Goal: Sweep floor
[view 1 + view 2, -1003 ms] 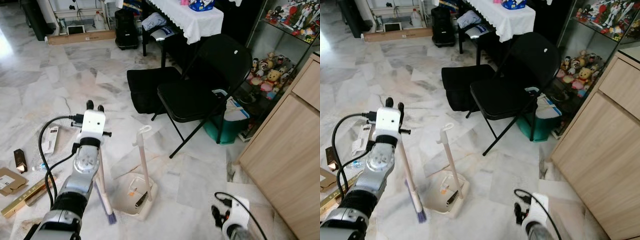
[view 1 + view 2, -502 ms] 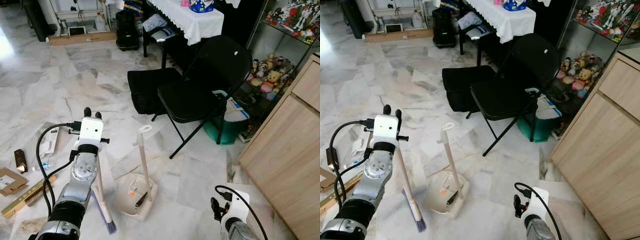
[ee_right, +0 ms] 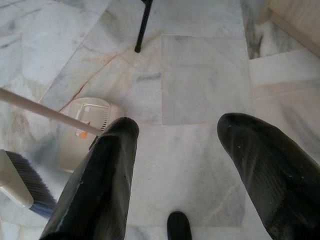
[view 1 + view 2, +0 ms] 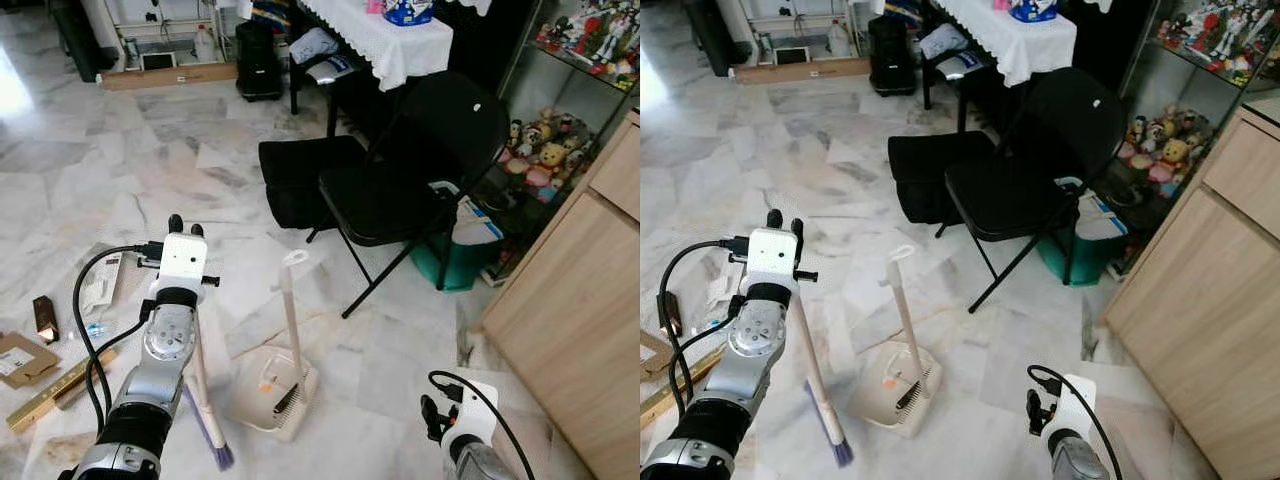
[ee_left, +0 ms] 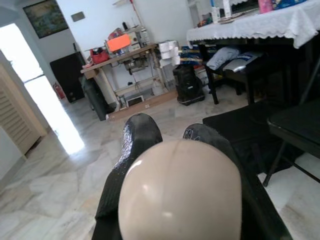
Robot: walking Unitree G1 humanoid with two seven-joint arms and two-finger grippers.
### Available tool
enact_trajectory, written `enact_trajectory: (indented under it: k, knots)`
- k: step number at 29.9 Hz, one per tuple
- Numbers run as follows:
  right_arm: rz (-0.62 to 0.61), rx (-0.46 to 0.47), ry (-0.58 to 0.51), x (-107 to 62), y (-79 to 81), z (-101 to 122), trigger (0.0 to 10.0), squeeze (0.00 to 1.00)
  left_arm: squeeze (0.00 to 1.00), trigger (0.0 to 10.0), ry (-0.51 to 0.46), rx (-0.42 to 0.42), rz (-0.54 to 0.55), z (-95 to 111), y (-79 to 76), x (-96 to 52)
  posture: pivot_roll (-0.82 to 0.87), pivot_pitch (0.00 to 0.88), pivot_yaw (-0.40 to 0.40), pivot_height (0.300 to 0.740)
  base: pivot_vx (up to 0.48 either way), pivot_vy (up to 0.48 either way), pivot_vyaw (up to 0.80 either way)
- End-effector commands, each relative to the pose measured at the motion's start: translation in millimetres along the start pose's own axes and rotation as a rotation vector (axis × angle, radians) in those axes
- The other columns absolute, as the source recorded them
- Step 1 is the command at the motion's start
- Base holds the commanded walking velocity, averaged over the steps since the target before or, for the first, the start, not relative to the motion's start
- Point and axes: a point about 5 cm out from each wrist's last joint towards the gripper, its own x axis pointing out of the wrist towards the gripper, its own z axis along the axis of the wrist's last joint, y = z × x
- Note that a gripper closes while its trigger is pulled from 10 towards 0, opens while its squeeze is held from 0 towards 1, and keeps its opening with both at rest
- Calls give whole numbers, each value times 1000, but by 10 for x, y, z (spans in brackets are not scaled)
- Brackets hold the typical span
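While raised, left end effector around broom

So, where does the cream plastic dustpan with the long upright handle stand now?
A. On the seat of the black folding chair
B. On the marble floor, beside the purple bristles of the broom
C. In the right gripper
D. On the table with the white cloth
B: the cream plastic dustpan rests on the marble floor, just beside the purple-bristled broom that the left gripper holds by its handle; the right gripper is open and holds nothing.
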Motion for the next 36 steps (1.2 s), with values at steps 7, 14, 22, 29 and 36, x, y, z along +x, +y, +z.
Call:
enact_trajectory:
  k: [7,14,22,29,36]
  knots:
    - [5,-14,-5,-2,21,-7,10000,0,0,10000,-20,3,8,58,36,24,-34,56,-65,740,0,423,0]
    - [3,-5,-1,-4,19,-15,10000,0,0,10000,-18,4,9,64,36,22,-34,56,-66,740,0,437,0]
    - [8,-22,4,-2,30,-19,10000,0,0,10000,-21,4,7,80,36,31,-31,55,-63,740,0,437,0]
    - [11,-20,2,-1,43,-18,10000,0,0,10000,-27,2,0,106,31,47,-29,56,-56,740,0,438,716]
    - [12,-12,-2,0,56,-18,10000,0,0,10000,-31,0,-14,114,23,54,-28,57,-51,740,0,381,606]
